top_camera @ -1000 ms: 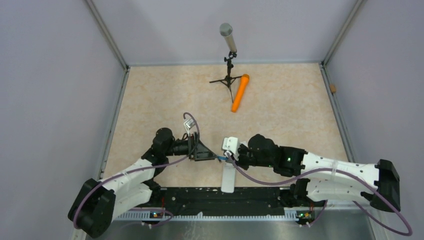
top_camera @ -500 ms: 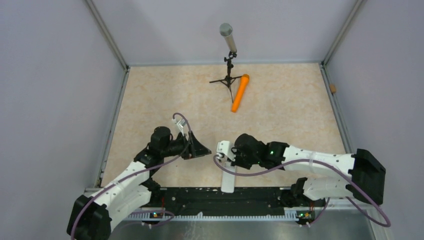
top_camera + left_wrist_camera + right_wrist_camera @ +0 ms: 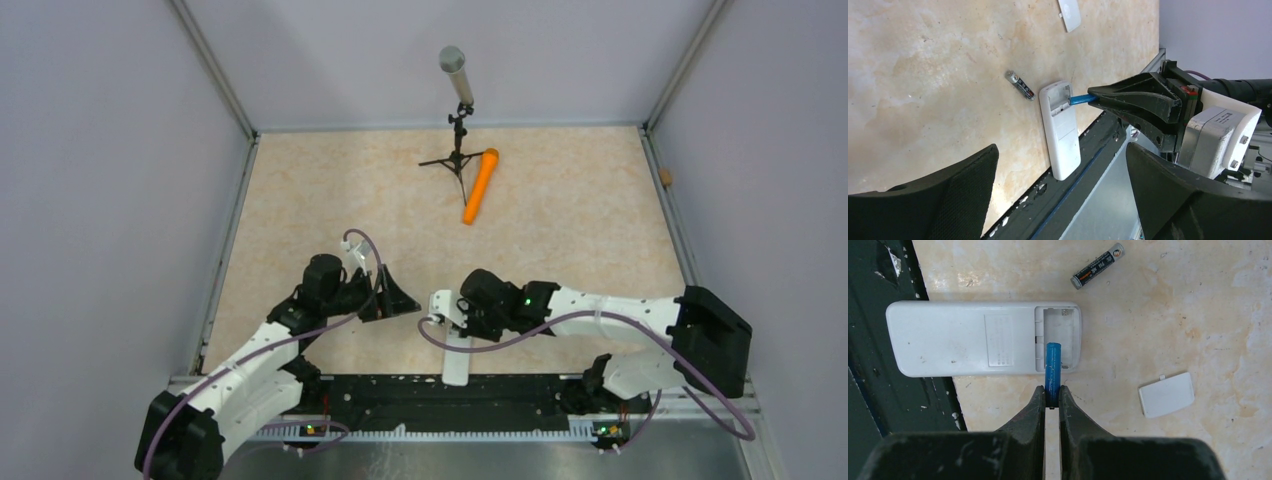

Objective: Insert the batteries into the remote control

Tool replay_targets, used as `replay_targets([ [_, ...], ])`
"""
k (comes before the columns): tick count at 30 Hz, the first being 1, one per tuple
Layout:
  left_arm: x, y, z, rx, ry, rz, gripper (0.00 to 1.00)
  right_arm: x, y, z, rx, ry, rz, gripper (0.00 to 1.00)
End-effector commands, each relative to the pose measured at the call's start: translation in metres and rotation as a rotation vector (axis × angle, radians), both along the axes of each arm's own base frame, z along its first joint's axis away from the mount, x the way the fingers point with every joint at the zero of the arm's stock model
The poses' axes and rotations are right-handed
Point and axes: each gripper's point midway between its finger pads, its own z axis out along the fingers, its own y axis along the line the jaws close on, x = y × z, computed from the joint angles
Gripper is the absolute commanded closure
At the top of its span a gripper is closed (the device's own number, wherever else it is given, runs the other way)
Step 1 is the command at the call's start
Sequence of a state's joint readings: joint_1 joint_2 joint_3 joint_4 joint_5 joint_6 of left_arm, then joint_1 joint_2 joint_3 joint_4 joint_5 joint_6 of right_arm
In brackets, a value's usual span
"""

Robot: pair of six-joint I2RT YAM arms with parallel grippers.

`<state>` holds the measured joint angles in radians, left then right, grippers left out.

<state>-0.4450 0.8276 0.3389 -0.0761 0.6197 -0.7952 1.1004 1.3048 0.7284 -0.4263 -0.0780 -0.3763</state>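
Observation:
The remote control (image 3: 973, 337) lies back up by the front edge, its battery bay open; it also shows in the top view (image 3: 456, 362) and the left wrist view (image 3: 1062, 135). My right gripper (image 3: 1050, 395) is shut on a blue-banded battery (image 3: 1053, 365) whose free end reaches over the open bay. The second battery (image 3: 1097, 266) lies loose on the table beyond the remote, also in the left wrist view (image 3: 1019, 85). My left gripper (image 3: 1062, 147) is open and empty, just left of the remote (image 3: 405, 298). My right gripper (image 3: 450, 318) hovers over the remote's far end.
The white bay cover (image 3: 1166, 395) lies on the table near the remote, also in the left wrist view (image 3: 1069, 12). A grey microphone (image 3: 453, 70) on a black tripod and a long orange cylinder (image 3: 479, 186) are at the back. A black rail (image 3: 400, 395) runs along the front edge.
My left gripper has let go of the blue battery, opened and drawn back to the left. My right gripper has lowered the battery over the remote's open bay.

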Motion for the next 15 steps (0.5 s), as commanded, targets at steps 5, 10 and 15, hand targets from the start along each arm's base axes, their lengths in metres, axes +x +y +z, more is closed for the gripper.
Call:
replay_targets([
  [5,0.0103,0.0026,0.0093,0.025,-0.062,0.005,0.01,0.0186,0.0269,0.0173,0.079,-0.037,0.013,1.0],
  [10,0.0106,0.0036,0.0072,0.034,-0.061,0.004,0.01,0.0209,0.0295,0.0145,0.072,-0.032,0.021,1.0],
  [15,0.0094,0.0034,0.0037,0.037,-0.051,-0.004,0.01,0.0208,0.0309,0.0106,0.061,-0.017,0.029,1.0],
])
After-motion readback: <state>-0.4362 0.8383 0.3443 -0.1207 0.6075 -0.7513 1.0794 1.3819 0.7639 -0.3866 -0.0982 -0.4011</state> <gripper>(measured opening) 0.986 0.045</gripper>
